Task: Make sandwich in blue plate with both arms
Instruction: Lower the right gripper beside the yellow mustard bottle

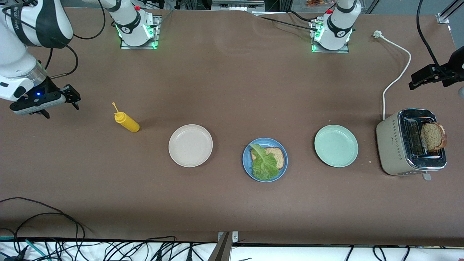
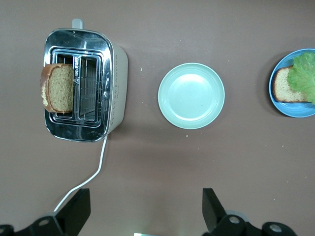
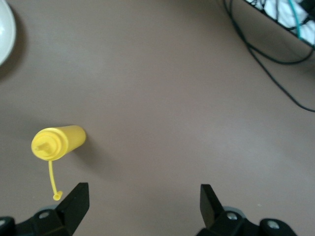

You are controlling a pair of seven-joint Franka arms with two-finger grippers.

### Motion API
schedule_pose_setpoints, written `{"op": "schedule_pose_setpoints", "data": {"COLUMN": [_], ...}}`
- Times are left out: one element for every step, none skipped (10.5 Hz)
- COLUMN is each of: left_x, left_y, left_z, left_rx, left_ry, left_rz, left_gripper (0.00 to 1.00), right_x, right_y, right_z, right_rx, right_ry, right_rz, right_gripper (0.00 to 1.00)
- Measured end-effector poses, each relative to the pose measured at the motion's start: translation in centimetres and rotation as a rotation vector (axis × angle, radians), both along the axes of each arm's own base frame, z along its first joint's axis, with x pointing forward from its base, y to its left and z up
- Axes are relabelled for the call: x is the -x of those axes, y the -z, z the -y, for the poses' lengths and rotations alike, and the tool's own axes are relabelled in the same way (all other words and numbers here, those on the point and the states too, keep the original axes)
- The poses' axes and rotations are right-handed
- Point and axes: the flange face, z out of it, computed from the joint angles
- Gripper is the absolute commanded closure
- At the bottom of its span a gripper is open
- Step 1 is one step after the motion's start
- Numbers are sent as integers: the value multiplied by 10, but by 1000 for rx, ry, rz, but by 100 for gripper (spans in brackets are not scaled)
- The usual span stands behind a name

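Note:
The blue plate (image 1: 246,156) lies mid-table and holds one bread slice (image 1: 278,156) with a ruffled green lettuce leaf (image 1: 264,165) on top; the left wrist view also catches this plate (image 2: 295,110), the slice (image 2: 284,91) and the lettuce (image 2: 305,73). A second slice (image 1: 433,136) stands up out of the toaster (image 1: 395,145), and that slice (image 2: 58,88) shows in the left wrist view too. My left gripper (image 1: 417,80) (image 2: 145,199) hangs open and empty over the table by the toaster's cord. Open and empty as well, my right gripper (image 1: 74,97) (image 3: 142,194) hovers over bare table beside the yellow bottle.
A yellow squeeze bottle (image 1: 127,122) (image 3: 58,142) stands toward the right arm's end. A beige plate (image 1: 190,145) and a mint-green plate (image 1: 336,145) (image 2: 191,96) flank the blue one. The toaster's white cord (image 1: 397,74) runs toward the left arm's base. Cables hang at the table's near edge.

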Motion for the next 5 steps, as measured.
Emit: {"op": "schedule_pose_setpoints", "data": {"left_x": [0, 0, 0, 0, 0], "left_y": [0, 0, 0, 0, 0], "left_z": [0, 0, 0, 0, 0], "left_rx": [0, 0, 0, 0, 0], "left_ry": [0, 0, 0, 0, 0], "left_rz": [0, 0, 0, 0, 0], "left_gripper": [0, 0, 0, 0, 0], "right_x": [3, 5, 7, 7, 6], "right_y": [6, 12, 15, 16, 15], "right_z": [8, 13, 16, 16, 15], "right_rx": [-55, -93, -110, -114, -120], "right_ry": [-22, -39, -47, -47, -46], "right_rz": [-5, -6, -7, -5, 1], "right_gripper": [0, 0, 0, 0, 0]}}
